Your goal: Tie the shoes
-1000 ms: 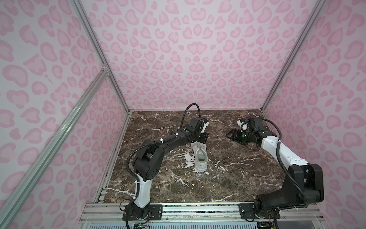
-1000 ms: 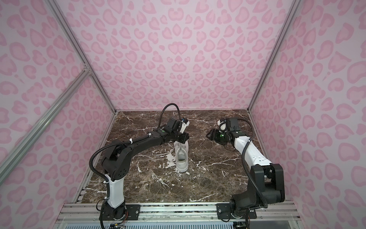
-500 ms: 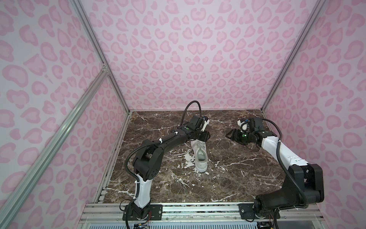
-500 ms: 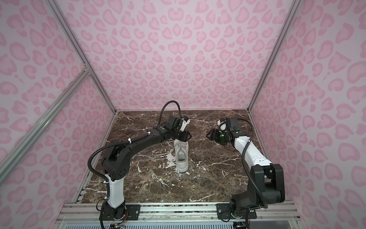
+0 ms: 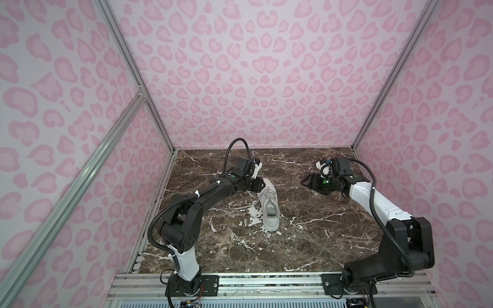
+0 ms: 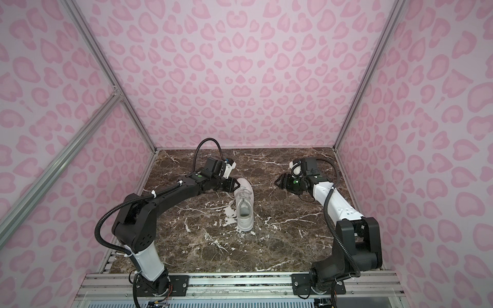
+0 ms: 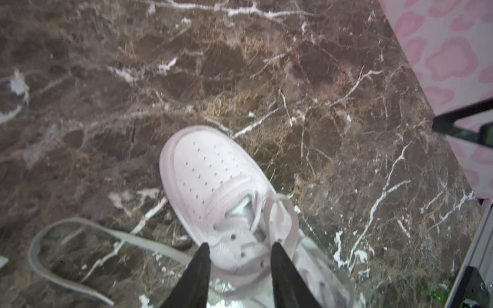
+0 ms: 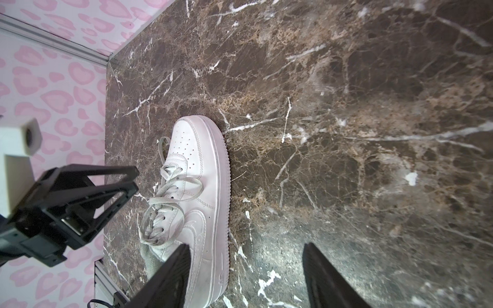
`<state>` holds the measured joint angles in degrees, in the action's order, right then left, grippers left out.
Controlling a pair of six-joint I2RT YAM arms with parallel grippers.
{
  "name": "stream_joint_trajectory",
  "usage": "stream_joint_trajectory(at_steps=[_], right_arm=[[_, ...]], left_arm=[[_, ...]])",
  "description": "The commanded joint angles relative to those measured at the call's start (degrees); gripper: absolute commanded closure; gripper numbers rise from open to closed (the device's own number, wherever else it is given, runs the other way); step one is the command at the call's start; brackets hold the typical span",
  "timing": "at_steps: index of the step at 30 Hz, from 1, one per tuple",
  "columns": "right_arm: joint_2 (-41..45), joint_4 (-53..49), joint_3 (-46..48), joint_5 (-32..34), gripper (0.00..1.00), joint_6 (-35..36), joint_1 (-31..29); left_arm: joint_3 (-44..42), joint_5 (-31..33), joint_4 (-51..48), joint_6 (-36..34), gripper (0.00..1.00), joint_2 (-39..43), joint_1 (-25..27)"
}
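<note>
As far as counting goes, there's exactly one sneaker (image 5: 270, 213) here, all white, sitting sole-down roughly mid-way across the brown marble table (image 5: 333, 240). Its long axis runs front to back in both top views. The toe points at the back wall (image 5: 253, 80) and the heel at the near edge, with the toe swung just a touch to the left. The heel opening faces up, so you can see right into it.

The laces (image 8: 173, 186) aren't tied. They sit in slack loops over the tongue. I count one long flat strand (image 7: 33, 248) trailing onto the marble on the shoe's left side, curling into a big loop.

Two pincers, one per arm. The left gripper (image 7: 241, 247) is close in at the front half of the shoe, up by the first eyelets. Its fingers are parted with nothing pinched between them. Can't tell if the tips actually touch the leather. The right gripper (image 8: 245, 249) is well off to the shoe's right, spread wide and empty, aimed toward it.
</note>
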<state>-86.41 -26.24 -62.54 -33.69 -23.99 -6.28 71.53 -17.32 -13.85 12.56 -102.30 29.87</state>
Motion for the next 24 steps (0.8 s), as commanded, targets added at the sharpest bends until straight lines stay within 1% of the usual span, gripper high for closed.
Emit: stream_joint_trajectory(at_steps=[1,3,6,12,14,17,21,24], right_arm=[[-0.8,0.0,-0.7,-0.7,0.32,-0.1,-0.4],[-1.0,-0.4,-1.3,-0.6,0.32,-0.1,-0.5],[-1.4,-1.3,-1.9,-0.3,0.32,0.1,-0.9],[-1.8,-2.2,-3.0,0.2,0.32,-0.6,-1.2],[-2.1,-2.6,-3.4,0.3,0.32,-0.7,-1.3],[-2.3,-3.2,-3.8,1.0,0.32,-0.6,-1.6],[-2.2,-3.6,-4.1,1.8,0.32,-1.0,-2.0],[-2.2,-3.3,-4.0,1.9,0.32,-1.2,-2.1]], left_arm=[[-5.2,-1.9,5.4,-3.9,0.61,2.3,-1.6],[-6.5,-2.1,4.9,-6.0,0.61,2.2,-2.9],[-5.6,-2.8,2.1,-7.2,0.62,0.3,-5.1],[-4.9,-1.1,0.9,-10.7,0.62,-2.6,-5.7],[-3.9,-1.6,0.8,-8.8,0.61,-4.2,-5.8],[-2.2,-4.5,0.4,-5.0,0.61,-6.6,-5.8],[-3.3,-5.9,2.8,-0.3,0.61,-7.5,-5.6],[-4.8,-6.3,4.5,0.2,0.61,-7.3,-5.3]])
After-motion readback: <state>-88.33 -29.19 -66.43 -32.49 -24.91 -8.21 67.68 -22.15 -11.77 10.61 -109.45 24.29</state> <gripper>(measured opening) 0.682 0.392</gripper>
